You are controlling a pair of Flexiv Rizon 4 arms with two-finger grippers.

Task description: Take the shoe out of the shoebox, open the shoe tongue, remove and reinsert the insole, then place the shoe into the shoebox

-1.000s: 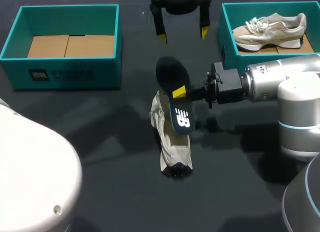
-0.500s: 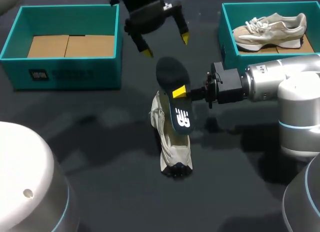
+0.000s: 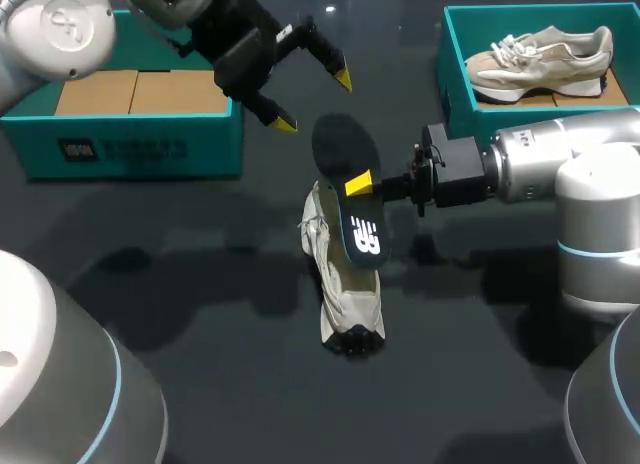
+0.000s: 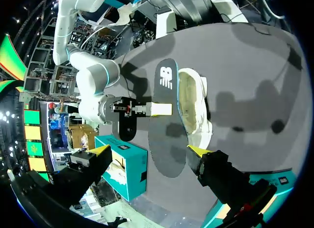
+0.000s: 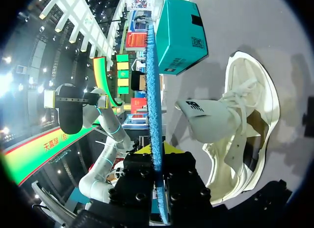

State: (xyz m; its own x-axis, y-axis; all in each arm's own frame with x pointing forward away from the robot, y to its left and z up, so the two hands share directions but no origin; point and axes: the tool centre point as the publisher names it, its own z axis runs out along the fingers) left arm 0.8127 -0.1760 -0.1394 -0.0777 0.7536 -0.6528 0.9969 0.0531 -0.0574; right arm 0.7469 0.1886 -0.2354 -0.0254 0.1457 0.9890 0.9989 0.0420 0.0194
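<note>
Head view: on my dark worktop, the shoe lies midway, nearer than the left shoebox and right shoebox. My right claw clenches the insole above it.

Left wrist view: my left claw hangs spread, with the insole ahead.

Right wrist view: the insole stands edge-on between the fingers, the shoe beside it.

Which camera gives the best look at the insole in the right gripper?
The left wrist view: the insole shows full length, face on, with the right gripper shut on its middle. The head view shows it slanted, its lower end overlapping the shoe. The right wrist view sees only its thin edge.
</note>
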